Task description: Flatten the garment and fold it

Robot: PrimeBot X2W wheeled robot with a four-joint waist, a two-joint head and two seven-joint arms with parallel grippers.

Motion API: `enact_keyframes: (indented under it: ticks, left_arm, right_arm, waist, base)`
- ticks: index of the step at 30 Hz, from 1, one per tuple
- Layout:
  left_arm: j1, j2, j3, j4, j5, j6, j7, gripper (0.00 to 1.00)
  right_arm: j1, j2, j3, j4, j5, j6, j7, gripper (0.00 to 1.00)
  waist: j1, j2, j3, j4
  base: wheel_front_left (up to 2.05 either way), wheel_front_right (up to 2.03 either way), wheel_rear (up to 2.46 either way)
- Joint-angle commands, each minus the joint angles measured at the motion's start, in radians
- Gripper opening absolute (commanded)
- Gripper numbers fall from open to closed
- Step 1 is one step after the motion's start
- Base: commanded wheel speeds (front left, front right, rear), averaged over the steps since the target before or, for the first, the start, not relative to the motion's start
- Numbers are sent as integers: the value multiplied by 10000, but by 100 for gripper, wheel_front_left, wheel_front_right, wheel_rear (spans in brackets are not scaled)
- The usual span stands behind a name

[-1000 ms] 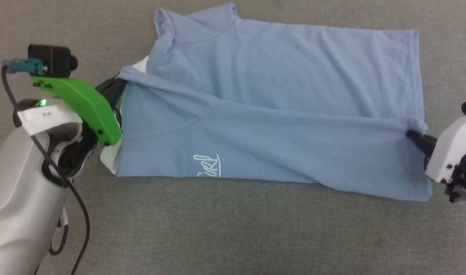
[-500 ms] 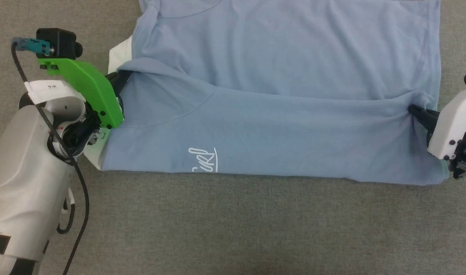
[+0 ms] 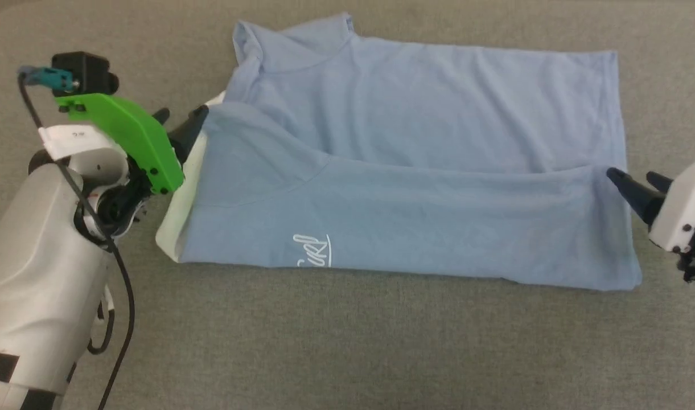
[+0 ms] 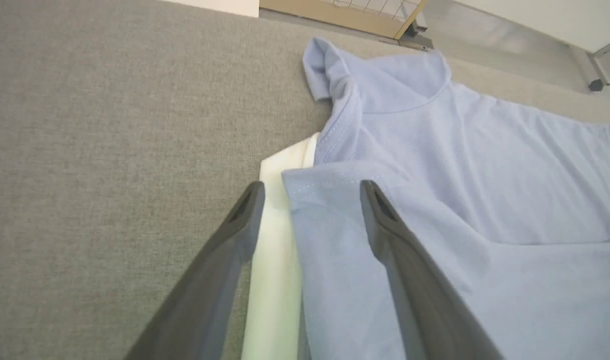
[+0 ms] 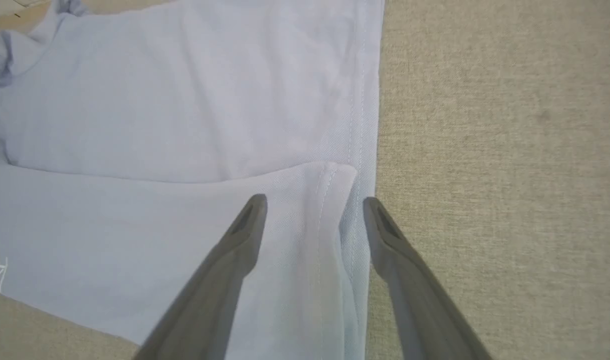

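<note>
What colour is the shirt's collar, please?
White; the collar shows best in the left wrist view.

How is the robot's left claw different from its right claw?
The left gripper sits by the white collar of the shirt; the right gripper sits by the hem. The left gripper has a green bracket behind it; the right gripper has a white casing. Both have dark fingers, spread open, holding nothing.

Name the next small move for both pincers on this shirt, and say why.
Probably lift the left pincer and right pincer clear of the polo shirt. Both stand open, straddling the ends of the folded-over near flap, which lies flat and is gripped by neither.
</note>
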Motion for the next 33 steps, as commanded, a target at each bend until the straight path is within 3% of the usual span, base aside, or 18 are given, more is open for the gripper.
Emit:
enact_keyframes:
  ticks: [1,9,16,17,28,31,33]
  left_arm:
    - [250,98,82,-176,19,35,-270,100]
    - [1779,368,747,-1479,797,230,-3388,100]
    - [3902,145,1142,-2290,1404,833,-5956,100]
    - [4750,-120,1239,-2402,1513,1075,-6399,100]
    - [6107,-830,1885,-2458,1859,1435,-6688,100]
    - [5996,-825,1641,-2244,1915,1497,-6262,100]
    - [5720,-720,1320,-2064,1915,1502,-5409,100]
  right_arm:
    - [221,24,-151,-224,88,-15,-193,100]
    - [1410,155,-532,-1327,273,-15,-2626,100]
    - [2866,-71,-268,-1361,176,-15,-5242,100]
    - [3548,-102,-133,-1050,172,-15,-5863,100]
    - [4342,130,90,-273,437,-15,-6444,100]
    - [4291,111,115,-235,481,-15,-6439,100]
    - [4258,86,115,-232,491,-15,-6434,100]
  waist:
    - [-1,0,-990,41]
    - [-1,0,-2024,16]
    - [-1,0,-2415,52]
    - [-1,0,-2521,104]
    - [-1,0,-2398,153]
    - [-1,0,-2276,152]
    - [-1,0,-2188,166]
  base:
    - [0,0,0]
    - [0,0,0]
    - [0,0,0]
    - [0,0,0]
    - [0,0,0]
    - [0,0,0]
    - [0,0,0]
